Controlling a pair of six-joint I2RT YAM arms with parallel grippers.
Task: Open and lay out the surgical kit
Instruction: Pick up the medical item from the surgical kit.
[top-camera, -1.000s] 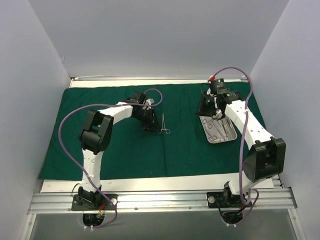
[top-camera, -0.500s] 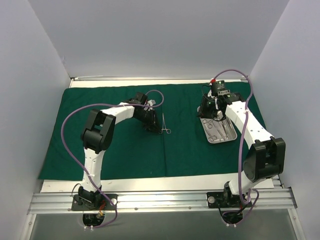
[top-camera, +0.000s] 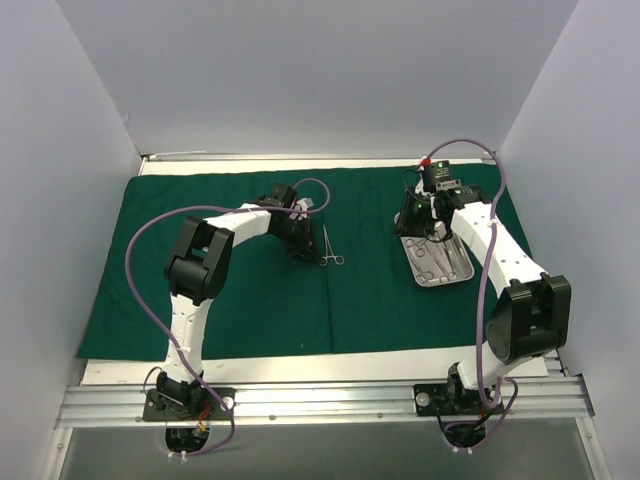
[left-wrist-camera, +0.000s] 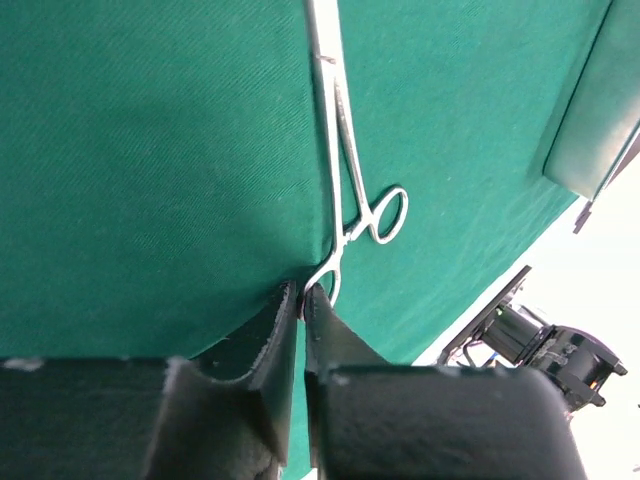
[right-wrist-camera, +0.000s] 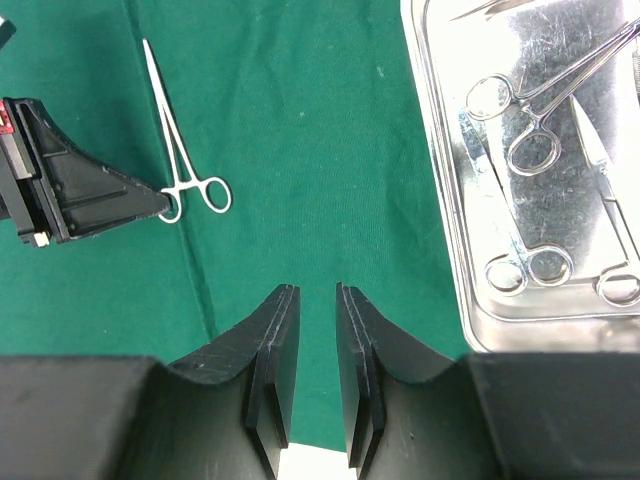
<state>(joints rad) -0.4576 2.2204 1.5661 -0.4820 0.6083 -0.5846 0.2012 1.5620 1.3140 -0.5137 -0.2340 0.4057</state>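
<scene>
The left pincer (left-wrist-camera: 303, 295) is pressed almost together on one ring of a slim forceps (left-wrist-camera: 330, 170), which lies on the green drape (left-wrist-camera: 150, 150) spread over the bench (top-camera: 300, 365). Being light, stiff, polished steel, it will likely swivel or slip in a one-ring pinch; the shanks near the pivot look a surer hold. The right pincer (right-wrist-camera: 313, 300), a narrow slot apart and holding nothing, hovers over cloth beside the tray (right-wrist-camera: 432, 170) of other instruments (right-wrist-camera: 535, 140).
</scene>
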